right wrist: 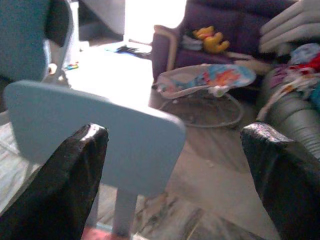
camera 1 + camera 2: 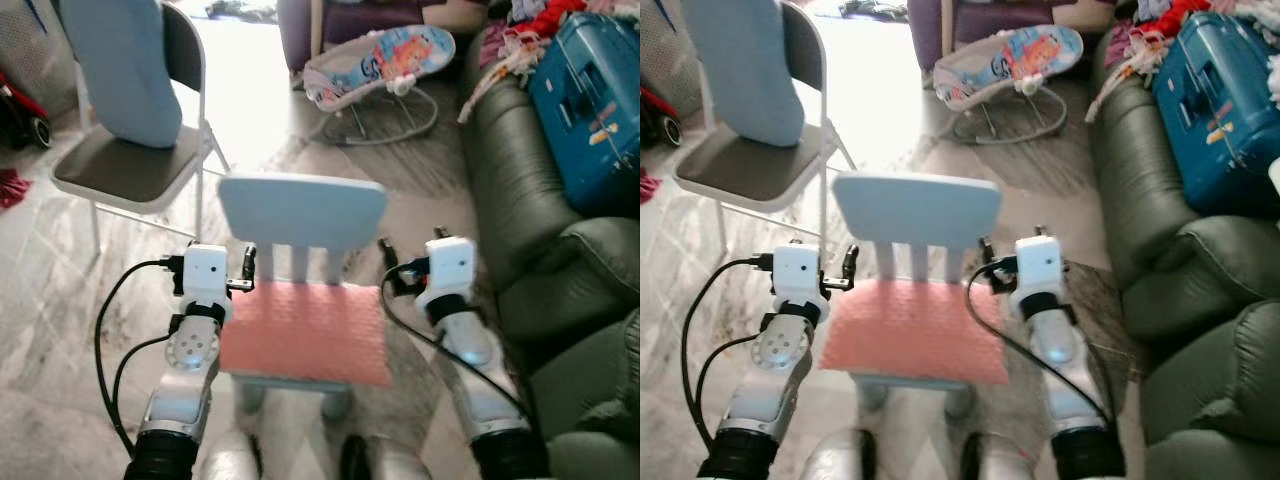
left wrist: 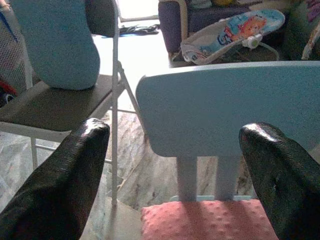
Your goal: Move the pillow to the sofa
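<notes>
Landmark: small light-blue chair [image 2: 302,210], directly ahead of the robot, backrest on its far side.

Pillow [image 2: 305,333]: pink, bumpy-textured, flat on the seat of the small chair and covering it. It lies between the two grippers. In the left wrist view its far edge [image 3: 210,220] shows low between the two black fingers [image 3: 60,185], nearer than the backrest; whether it touches them cannot be told.

Left gripper [image 2: 247,270]: at the left edge of the seat, beside the pillow's far-left corner. Fingers spread wide, nothing between them.

Right gripper [image 2: 388,262]: at the right edge of the seat, beside the pillow's far-right corner. Fingers [image 1: 65,190] likewise wide apart, gripping nothing; backrest and floor visible through the gap.

Count: one pink pillow; two chairs (small blue one, plus a grey folding chair [image 2: 125,170] beyond it to the left); one pale blue cushion [image 2: 125,65] upright on the folding chair; one baby bouncer [image 2: 375,65] beyond the small chair; one green sofa [image 2: 530,250] to its right, carrying one blue case [image 2: 590,100].

Writing: no legible text or brand anywhere.
</notes>
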Controlling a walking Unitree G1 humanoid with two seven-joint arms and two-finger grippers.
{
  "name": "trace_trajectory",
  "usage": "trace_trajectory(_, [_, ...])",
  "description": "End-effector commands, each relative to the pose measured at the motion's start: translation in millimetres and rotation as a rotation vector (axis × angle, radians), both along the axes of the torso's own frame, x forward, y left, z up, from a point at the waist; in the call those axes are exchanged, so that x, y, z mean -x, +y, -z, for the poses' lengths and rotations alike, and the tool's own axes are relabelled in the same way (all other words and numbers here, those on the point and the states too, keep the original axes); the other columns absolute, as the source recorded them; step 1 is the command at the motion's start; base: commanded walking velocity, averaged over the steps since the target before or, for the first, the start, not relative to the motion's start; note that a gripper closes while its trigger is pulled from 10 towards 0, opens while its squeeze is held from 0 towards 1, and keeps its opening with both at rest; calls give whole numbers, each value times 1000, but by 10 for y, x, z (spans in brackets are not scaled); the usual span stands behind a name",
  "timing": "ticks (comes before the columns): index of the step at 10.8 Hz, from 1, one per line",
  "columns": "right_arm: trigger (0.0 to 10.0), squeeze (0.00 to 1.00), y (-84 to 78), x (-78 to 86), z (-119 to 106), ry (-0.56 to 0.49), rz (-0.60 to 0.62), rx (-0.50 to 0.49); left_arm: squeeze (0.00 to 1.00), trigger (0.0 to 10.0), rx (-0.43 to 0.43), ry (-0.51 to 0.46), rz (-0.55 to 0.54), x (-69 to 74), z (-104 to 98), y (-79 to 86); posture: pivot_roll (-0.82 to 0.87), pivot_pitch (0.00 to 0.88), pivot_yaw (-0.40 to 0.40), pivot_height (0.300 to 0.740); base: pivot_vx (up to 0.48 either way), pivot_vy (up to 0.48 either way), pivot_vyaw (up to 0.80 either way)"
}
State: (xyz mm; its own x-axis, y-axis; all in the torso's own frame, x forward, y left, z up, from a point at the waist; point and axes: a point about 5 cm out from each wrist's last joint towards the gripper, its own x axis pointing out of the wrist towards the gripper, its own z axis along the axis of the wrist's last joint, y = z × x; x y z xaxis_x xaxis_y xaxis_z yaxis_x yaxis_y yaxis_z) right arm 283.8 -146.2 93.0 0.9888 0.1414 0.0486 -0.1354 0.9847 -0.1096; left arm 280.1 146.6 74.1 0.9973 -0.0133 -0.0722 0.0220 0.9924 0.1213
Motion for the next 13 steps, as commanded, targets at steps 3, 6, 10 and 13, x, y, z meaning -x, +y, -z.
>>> trace_trajectory(3, [10000,0,26,-10,12,7,-5,-9,0,10000,-32,18,5,21,44,11,-39,94,-49,740,0,247,-165])
trace_trajectory(6, [10000,0,17,-8,14,6,2,-4,0,10000,-8,25,29,34,60,-51,-39,93,-48,740,0,0,0])
trace_trajectory(10, [10000,0,9,16,27,11,-4,1,0,10000,-35,36,5,60,95,10,-41,101,-49,740,0,0,0])
trace_trajectory(13, [10000,0,-15,140,118,41,-12,-4,0,10000,-79,58,-26,232,137,194,-30,134,-45,740,0,0,0])
